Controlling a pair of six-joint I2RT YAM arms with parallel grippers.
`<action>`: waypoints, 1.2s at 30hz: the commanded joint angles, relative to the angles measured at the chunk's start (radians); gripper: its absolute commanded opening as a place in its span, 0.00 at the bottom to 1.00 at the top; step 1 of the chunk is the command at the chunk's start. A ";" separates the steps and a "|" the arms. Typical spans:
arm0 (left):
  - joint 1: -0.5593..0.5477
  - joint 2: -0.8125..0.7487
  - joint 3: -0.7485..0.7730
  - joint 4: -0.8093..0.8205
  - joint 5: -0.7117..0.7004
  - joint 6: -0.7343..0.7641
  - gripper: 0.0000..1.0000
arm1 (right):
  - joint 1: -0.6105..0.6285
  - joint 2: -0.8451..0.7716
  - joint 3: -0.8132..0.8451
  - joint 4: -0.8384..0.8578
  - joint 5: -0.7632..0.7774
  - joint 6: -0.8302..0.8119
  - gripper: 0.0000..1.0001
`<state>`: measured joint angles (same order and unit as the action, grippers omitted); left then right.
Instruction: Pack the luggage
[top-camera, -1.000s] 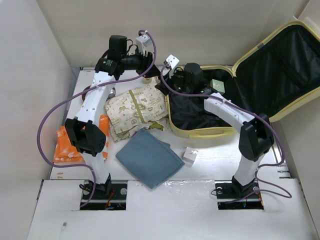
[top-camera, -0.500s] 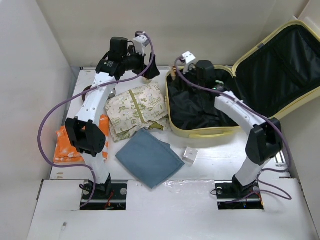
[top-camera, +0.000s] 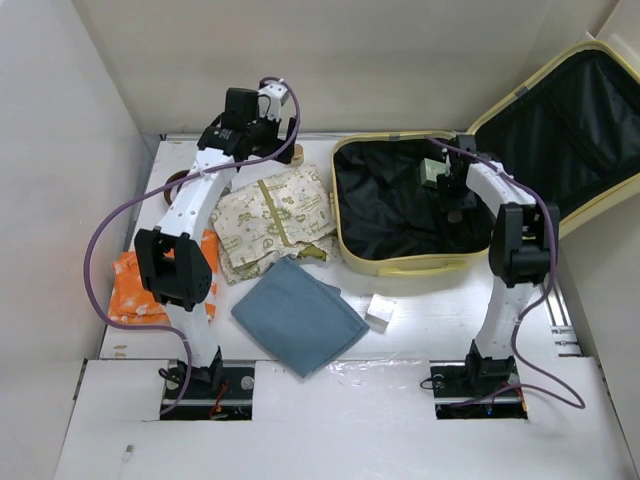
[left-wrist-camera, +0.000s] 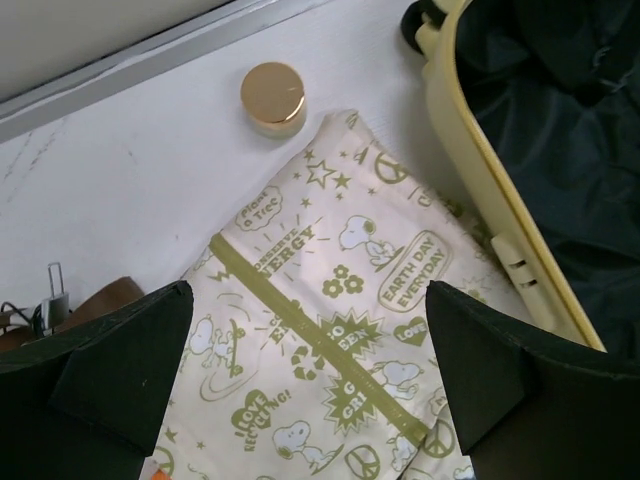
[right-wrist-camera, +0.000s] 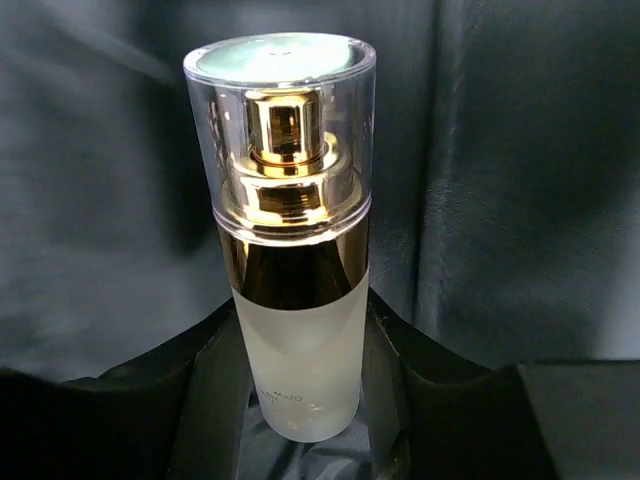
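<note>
While the right gripper (right-wrist-camera: 295, 405) pinches the pump bottle (right-wrist-camera: 290, 300) above the luggage (top-camera: 395, 267) lining, lower fully before release. Note: left gripper (left-wrist-camera: 310, 370) spread over printed pouch (left-wrist-camera: 300, 270).

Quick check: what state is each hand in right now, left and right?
Left hand: open, empty.
Right hand: closed on the frosted bottle.
</note>
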<state>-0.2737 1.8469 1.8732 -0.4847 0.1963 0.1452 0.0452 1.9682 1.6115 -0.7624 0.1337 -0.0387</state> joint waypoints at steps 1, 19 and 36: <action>0.001 0.003 -0.017 0.008 -0.078 0.027 0.99 | 0.010 0.041 0.080 -0.123 0.103 0.026 0.00; 0.001 0.112 -0.032 0.073 -0.116 0.017 0.99 | 0.002 0.089 0.211 -0.176 0.181 0.079 0.88; 0.019 0.661 0.455 0.337 -0.172 -0.101 0.99 | 0.160 -0.100 0.269 -0.198 0.170 -0.001 0.89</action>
<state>-0.2638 2.5248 2.2803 -0.2527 0.0402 0.0841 0.2184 1.8919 1.8599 -0.9390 0.2886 -0.0299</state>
